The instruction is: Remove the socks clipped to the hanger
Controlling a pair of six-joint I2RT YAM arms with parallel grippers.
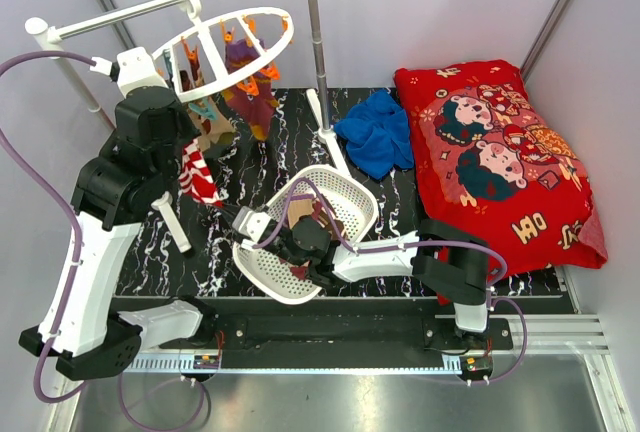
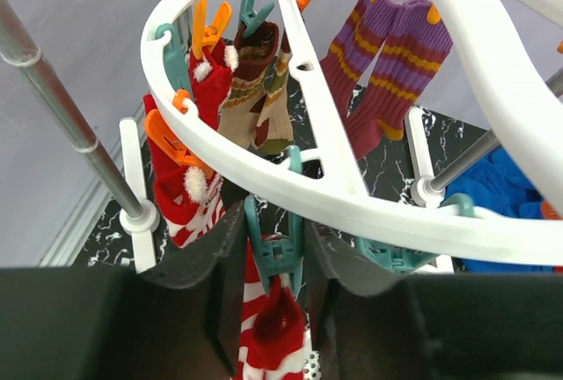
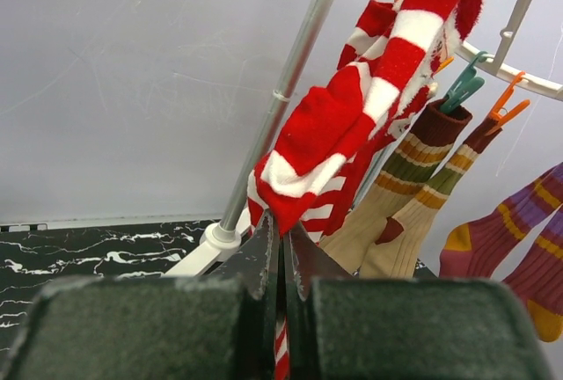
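The white hanger (image 1: 262,52) hangs from a rack bar, with orange and teal clips on its rim (image 2: 352,200). A red-and-white striped sock (image 1: 201,178) hangs from a teal clip (image 2: 278,248). My left gripper (image 2: 274,222) is up under the rim, its fingers pressed on both sides of that clip. My right gripper (image 3: 283,226) reaches left over the basket and is shut on the toe of the same striped sock (image 3: 352,125). Tan striped socks (image 2: 259,98) and purple striped socks (image 2: 387,54) hang further round the ring.
A white perforated basket (image 1: 345,177) lies tilted under my right arm with dark socks inside. The rack's upright pole (image 1: 318,52) and white feet stand behind it. A blue cloth (image 1: 375,137) and a big red pillow (image 1: 500,152) lie to the right.
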